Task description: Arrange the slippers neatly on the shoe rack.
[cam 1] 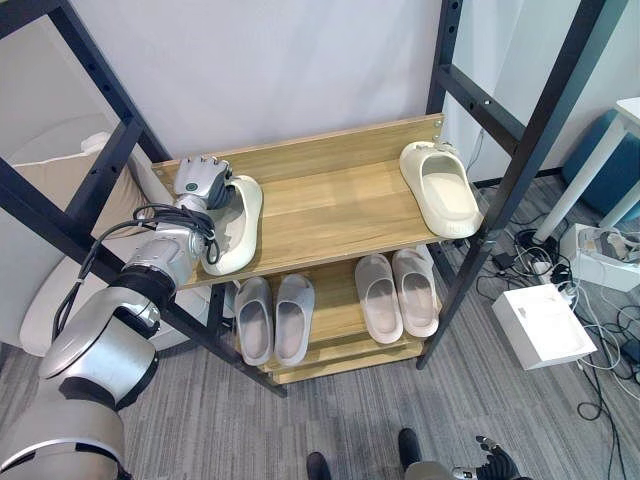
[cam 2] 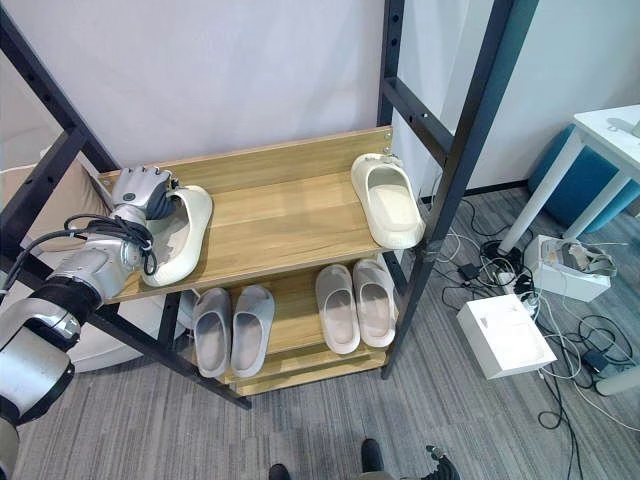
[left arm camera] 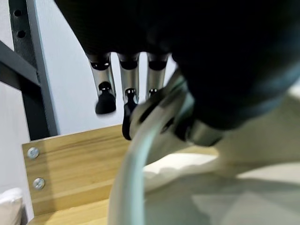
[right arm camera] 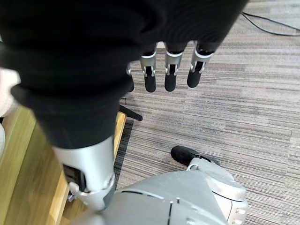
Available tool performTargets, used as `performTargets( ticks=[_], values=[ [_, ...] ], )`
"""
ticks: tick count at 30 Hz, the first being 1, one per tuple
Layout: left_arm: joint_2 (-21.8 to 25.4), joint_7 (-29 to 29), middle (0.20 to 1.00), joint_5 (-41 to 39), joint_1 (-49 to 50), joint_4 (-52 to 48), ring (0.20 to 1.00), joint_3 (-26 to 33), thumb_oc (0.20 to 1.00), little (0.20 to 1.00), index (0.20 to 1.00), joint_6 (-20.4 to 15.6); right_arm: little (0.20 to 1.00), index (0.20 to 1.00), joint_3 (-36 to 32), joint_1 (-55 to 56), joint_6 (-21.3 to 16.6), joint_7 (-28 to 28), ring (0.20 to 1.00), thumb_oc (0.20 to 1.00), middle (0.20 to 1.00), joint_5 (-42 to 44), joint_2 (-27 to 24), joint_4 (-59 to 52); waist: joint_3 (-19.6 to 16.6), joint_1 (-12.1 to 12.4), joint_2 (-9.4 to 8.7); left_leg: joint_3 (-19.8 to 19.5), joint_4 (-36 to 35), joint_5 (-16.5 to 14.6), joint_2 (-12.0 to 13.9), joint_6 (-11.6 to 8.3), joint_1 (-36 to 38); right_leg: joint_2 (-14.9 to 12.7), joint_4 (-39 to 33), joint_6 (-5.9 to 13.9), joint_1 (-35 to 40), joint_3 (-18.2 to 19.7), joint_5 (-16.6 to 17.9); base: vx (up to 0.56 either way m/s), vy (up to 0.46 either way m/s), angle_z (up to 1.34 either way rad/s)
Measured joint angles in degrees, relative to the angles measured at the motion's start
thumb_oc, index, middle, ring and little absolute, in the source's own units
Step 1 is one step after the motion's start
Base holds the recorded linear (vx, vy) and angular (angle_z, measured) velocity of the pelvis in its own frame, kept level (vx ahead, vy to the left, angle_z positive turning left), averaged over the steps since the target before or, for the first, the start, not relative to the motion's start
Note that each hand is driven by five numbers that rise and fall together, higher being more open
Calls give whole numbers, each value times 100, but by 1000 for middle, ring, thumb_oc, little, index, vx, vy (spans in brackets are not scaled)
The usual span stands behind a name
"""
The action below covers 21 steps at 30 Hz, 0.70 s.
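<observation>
A cream slipper (cam 1: 238, 228) lies on the left of the shoe rack's top shelf (cam 1: 330, 210). My left hand (cam 1: 200, 180) is at its far end. In the left wrist view its fingers (left arm camera: 129, 77) hang behind the slipper's rim (left arm camera: 136, 154) and the thumb sits inside, pinching it. The matching cream slipper (cam 1: 440, 188) lies at the shelf's right end. On the lower shelf stand a grey pair (cam 1: 273, 320) and a beige pair (cam 1: 397, 296). My right hand (right arm camera: 169, 70) hangs low over the carpet, away from the rack, fingers straight.
Black slanted frame posts (cam 1: 520, 170) flank the rack on both sides. A white box (cam 1: 545, 325) and tangled cables (cam 1: 600, 340) lie on the carpet to the right, beside a white table leg (cam 1: 590, 175). A pale cushion (cam 1: 55, 165) sits behind the left post.
</observation>
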Motion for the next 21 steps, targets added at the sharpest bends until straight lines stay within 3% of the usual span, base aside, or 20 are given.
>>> performTargets(
  ticks=[7,11,16,21],
  values=[
    [23,-21,200,10,0,-224,200,-5,200,200,200,99,1000,1000,-7,12,5,-25,1000,1000,1000,1,0,1,35,12,-4,-8,-1,7,2,-10,-44,-5,-1,-17,-23,-16,22,19,-1,0],
    [150,-153,200,233,42,-1214,200,-5,200,200,200,104,1000,1000,-11,-40,9,-32,1000,1000,1000,-1,15,-45,172,77,-47,-35,0,41,1,-22,8,-4,-1,62,72,-53,79,7,-5,3],
    [102,-300,200,256,101,-2531,200,-8,200,200,200,-192,1000,1000,-5,-240,28,2,1000,1000,1000,0,35,-146,415,81,-58,-76,6,94,3,63,192,-5,-1,6,287,-145,106,-2,-19,6],
    [-204,-364,200,444,95,-2955,200,-15,200,200,200,-291,1000,1000,-10,-417,40,0,1000,1000,1000,2,37,-146,438,59,10,-140,5,80,16,73,333,6,-2,25,459,-205,51,-6,-27,5]
  ],
)
